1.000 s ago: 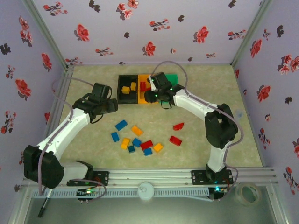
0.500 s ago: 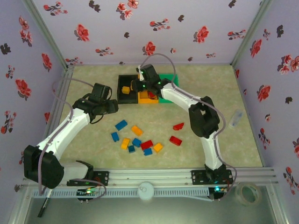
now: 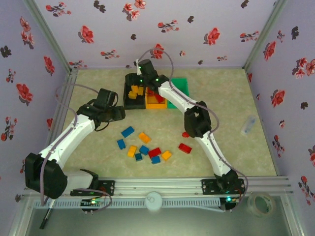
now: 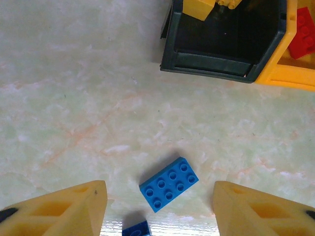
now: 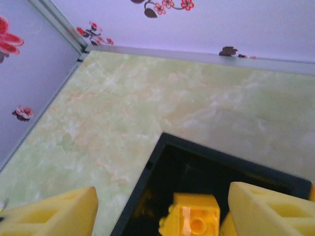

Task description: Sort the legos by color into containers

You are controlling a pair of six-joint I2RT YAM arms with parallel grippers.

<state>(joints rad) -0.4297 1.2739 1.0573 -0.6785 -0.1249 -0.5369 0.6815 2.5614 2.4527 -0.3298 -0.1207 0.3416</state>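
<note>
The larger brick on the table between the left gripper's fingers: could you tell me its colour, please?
The larger brick is blue, clearest in the left wrist view.

Even, diffuse light from above; the table is bright and slightly washed out. Shadows are short and soft (see the one beside the blue brick). The overhead view is mildly soft throughout. In both wrist views the near fingers blur at the lower edge, and the inside of the black bin reads as near-featureless dark.
</note>
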